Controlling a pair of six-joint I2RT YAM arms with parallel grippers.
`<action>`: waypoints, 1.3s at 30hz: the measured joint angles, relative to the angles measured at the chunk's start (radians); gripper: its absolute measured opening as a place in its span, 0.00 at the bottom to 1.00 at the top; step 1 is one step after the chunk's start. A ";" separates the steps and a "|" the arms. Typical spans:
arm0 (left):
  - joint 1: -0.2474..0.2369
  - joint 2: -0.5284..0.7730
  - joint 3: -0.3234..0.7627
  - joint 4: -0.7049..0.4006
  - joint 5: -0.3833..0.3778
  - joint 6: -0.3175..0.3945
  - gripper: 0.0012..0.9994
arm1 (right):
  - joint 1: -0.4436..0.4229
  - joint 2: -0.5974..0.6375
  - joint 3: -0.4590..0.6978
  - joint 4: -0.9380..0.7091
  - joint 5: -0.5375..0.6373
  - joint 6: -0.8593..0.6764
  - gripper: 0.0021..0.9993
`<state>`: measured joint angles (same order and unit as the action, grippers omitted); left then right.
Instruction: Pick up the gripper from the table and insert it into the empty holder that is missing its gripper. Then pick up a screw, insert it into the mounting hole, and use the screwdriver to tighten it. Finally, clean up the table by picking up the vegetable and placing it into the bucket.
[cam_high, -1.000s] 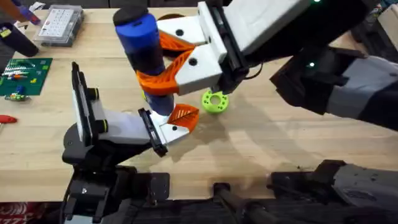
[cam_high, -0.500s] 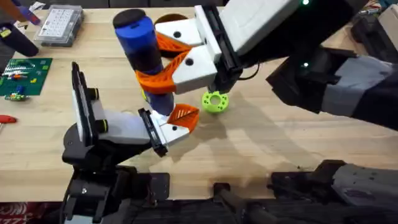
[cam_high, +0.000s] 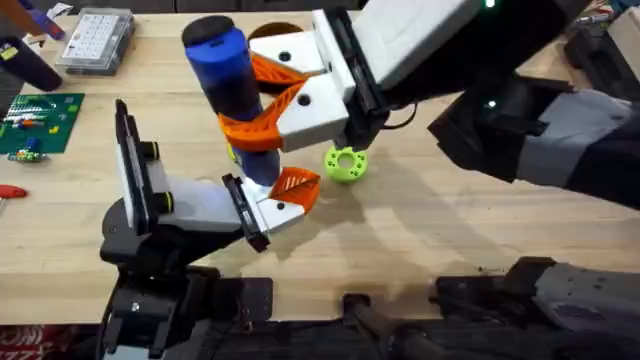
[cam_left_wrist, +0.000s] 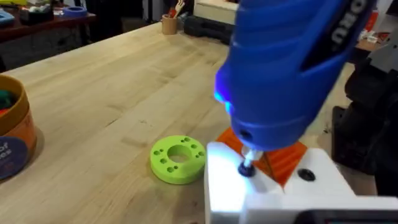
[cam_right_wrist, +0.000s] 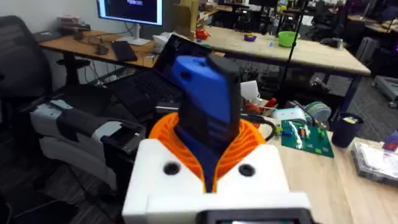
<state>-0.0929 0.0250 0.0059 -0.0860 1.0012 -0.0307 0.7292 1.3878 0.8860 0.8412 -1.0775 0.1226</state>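
In the centre of the overhead frame our right gripper (cam_high: 262, 105), white fingers with orange ribbed pads, is pinching the thick bright-blue cylindrical power screwdriver (cam_high: 232, 85) around its middle and holds it nearly upright. Its thin metal bit (cam_left_wrist: 247, 167) comes down onto the white base plate of the small orange ribbed finger (cam_high: 293, 190), which sits seated at the black clamp end of the white-and-grey holder (cam_high: 185, 205), left of centre. So we judge the step in hand to be the tightening of the screw.

The screwdriver looks stiff and fairly heavy, with a smooth shell, so a grip around mid-body on the ribbed pads seems right; taken higher, it could tilt off the screw head. The bit is slender and may slip sideways.

A bright green flat ring (cam_high: 346, 162) lies on the wooden worktop (cam_high: 420, 230) just right of the finger. The orange-rimmed bucket (cam_left_wrist: 13, 134) stands at the left edge of the left wrist view. Our left gripper is shut and still.
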 joint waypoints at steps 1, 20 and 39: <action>0.000 0.000 0.000 0.000 0.000 0.000 0.02 | 0.000 0.000 0.000 -0.006 0.000 0.000 0.04; 0.000 0.000 0.000 0.000 0.000 0.000 0.02 | 0.000 0.000 0.000 -0.010 0.001 0.000 0.04; 0.000 0.000 0.000 0.000 0.000 0.000 0.02 | 0.006 0.002 0.357 -0.688 0.112 -0.177 0.04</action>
<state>-0.0929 0.0250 0.0059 -0.0860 1.0012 -0.0307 0.7350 1.3895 1.2433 0.1537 -0.9657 -0.0541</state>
